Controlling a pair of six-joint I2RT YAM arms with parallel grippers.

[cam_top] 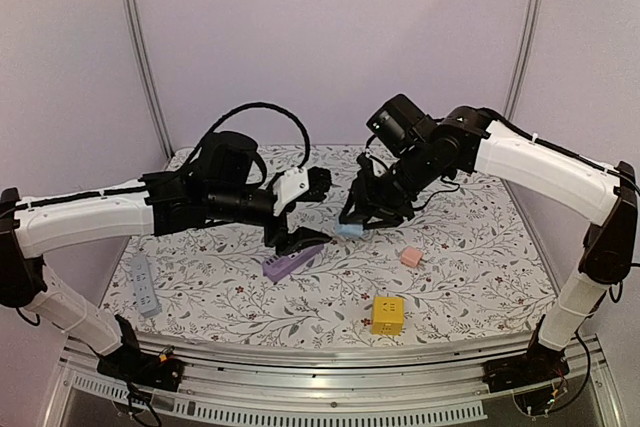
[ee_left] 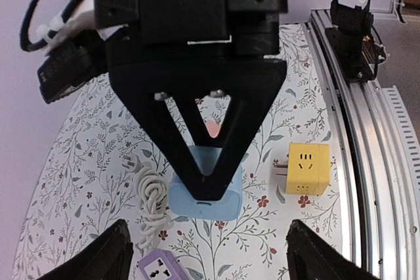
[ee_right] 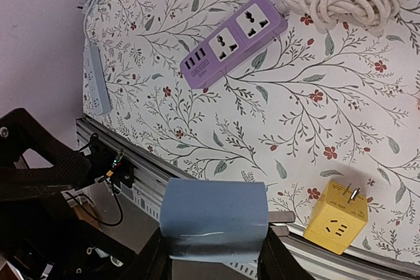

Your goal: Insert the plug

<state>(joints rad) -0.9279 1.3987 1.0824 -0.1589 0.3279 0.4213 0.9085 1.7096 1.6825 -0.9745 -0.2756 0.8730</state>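
Right gripper [ee_right: 214, 255]: jaws clamped on the flat sides of the blue plug [ee_right: 213, 221], held in the air.
Left gripper [ee_left: 210, 261]: jaws spread, empty, over the purple power strip [ee_right: 233, 40].
Plug handling: probably light, rigid, slick plastic that may twist.
Hold: body sides, prong [ee_right: 281, 216] free.

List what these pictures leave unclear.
Purple strip: top view, far end under left claw; left wrist view, cut by bottom edge.
Blue plug: top view, mostly behind right claw.
Pink block: top view, too small to identify.
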